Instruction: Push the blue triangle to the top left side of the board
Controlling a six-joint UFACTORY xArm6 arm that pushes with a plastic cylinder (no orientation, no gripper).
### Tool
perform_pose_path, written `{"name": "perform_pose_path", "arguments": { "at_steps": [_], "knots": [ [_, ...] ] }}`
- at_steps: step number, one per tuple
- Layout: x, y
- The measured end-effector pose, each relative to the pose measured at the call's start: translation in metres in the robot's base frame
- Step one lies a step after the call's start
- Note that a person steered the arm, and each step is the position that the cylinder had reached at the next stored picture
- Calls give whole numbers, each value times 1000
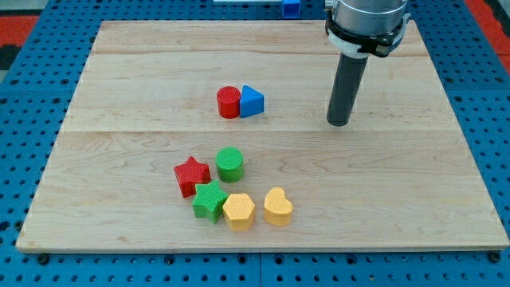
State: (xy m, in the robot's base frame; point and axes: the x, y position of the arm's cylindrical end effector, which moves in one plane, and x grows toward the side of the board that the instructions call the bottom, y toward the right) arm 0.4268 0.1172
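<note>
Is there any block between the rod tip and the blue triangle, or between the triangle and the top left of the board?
Nothing stands between my tip and the blue triangle. The red cylinder touches the triangle's left side, so it blocks the way toward the top left.

The wooden counter [119, 88] carries a red cylinder [229, 103] touching a blue triangle [252, 101]; nearer the view's bottom cluster a red star [191, 175], green cylinder [229, 164], green star [210, 200], yellow hexagon [238, 211] and yellow heart [277, 207]
</note>
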Motion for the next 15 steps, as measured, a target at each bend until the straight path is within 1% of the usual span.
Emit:
{"name": "perform_pose_path", "arguments": {
  "at_steps": [2, 3, 4, 10, 11, 12, 13, 14, 15],
  "knots": [
    [3, -7],
    [-31, -8],
    [-43, -8],
    [-42, -4],
    [-17, 0],
    [18, -16],
    [-8, -97],
    [-54, -158],
    [-63, -179]
  ]
}}
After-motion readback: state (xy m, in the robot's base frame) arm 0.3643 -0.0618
